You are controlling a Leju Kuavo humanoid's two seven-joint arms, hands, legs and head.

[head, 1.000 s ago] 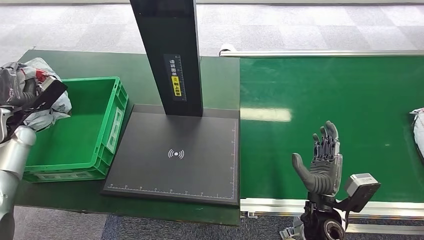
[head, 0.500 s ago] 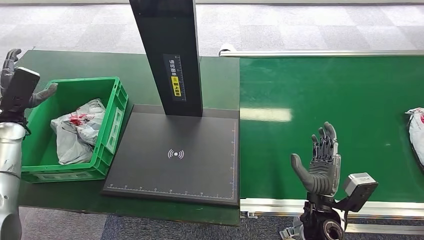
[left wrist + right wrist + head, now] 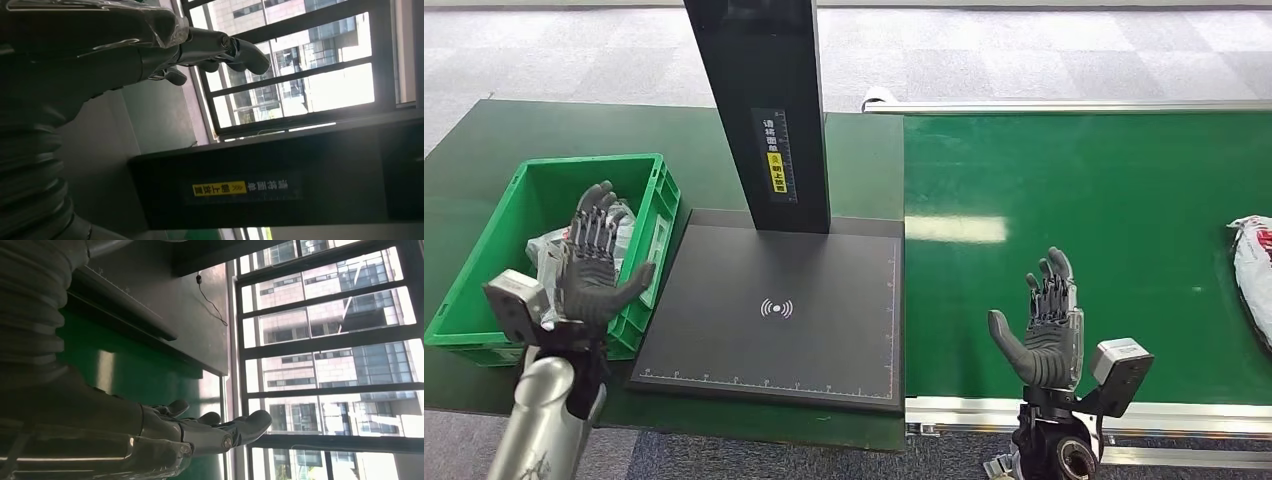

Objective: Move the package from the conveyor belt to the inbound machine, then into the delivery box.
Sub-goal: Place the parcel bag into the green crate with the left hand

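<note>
Packages appear in two places: one grey-white bag (image 3: 549,248) with a red mark lies inside the green delivery box (image 3: 484,262) at the left, partly hidden behind the left hand (image 3: 594,262), and a second package (image 3: 1252,272) lies on the green conveyor belt (image 3: 1124,200) at the far right edge of the head view, cut off by the frame. The left hand is raised in front of the box's right wall, palm toward the camera, fingers spread upward and thumb out to the right, holding nothing. The right hand (image 3: 1046,325) stands upright over the near edge of the belt, fingers apart and thumb out to the left, also empty and well apart from the package on the belt. Between box and belt sits the inbound machine (image 3: 774,310), a flat black plate with a white wireless symbol at its middle and a ruler scale along its near and right edges; its black post (image 3: 764,110) rises at the far side and carries a label with a yellow patch (image 3: 775,158). The box touches the plate's left edge. Barred windows with buildings outside (image 3: 325,340) show past the right hand's fingers in its wrist view.
</note>
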